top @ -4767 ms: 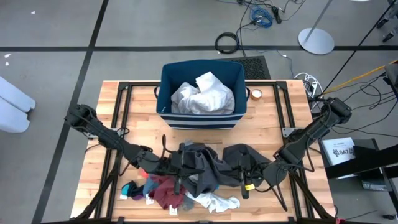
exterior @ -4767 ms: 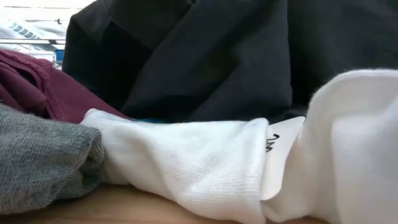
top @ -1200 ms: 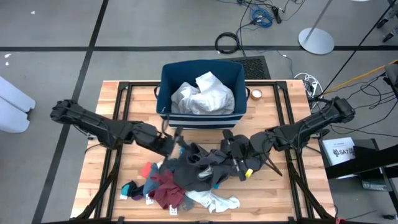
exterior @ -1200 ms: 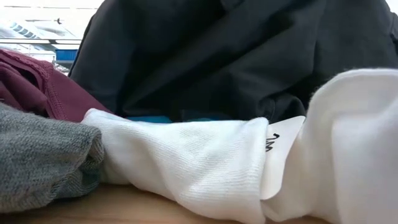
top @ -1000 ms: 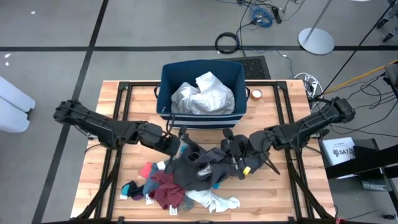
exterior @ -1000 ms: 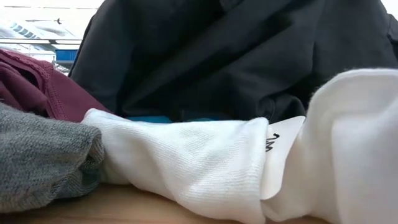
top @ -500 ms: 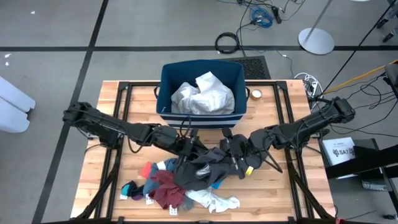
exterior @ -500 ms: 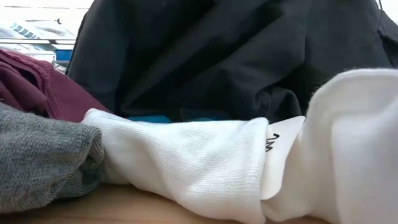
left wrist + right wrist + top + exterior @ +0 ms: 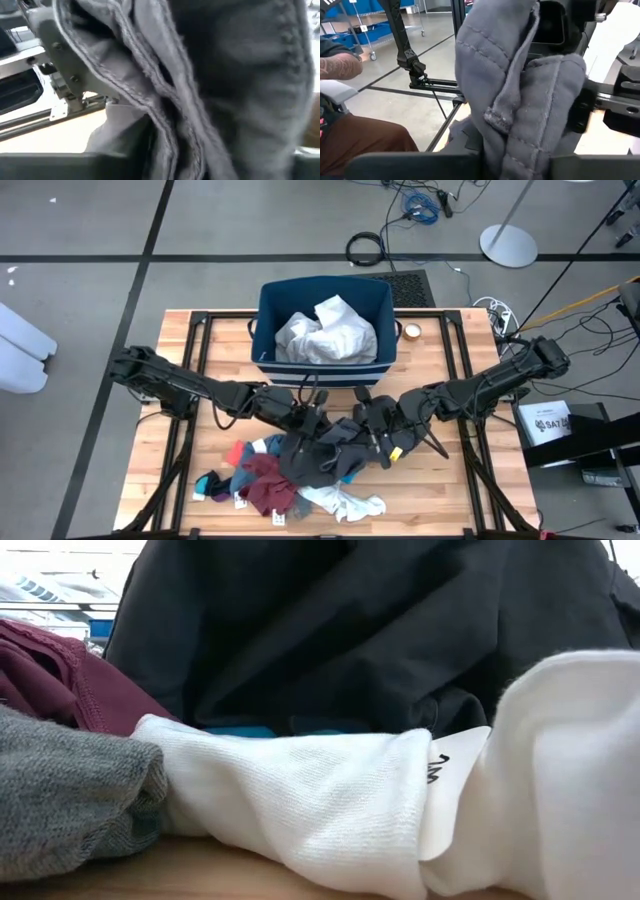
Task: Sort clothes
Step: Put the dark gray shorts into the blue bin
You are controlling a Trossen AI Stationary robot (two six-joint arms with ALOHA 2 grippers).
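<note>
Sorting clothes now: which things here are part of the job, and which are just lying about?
Job: dark grey garment, held by left gripper and right gripper; maroon piece; white socks; white garment; bin.
Lying about: tape roll; floor cables.

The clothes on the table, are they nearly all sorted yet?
Not yet. White garments already sit in the navy bin. Right now the left pincer and the right pincer are both at the dark grey garment in the middle of the table. Still waiting in the pile: the maroon piece, the white sock, and small teal and red pieces near its left edge.
</note>
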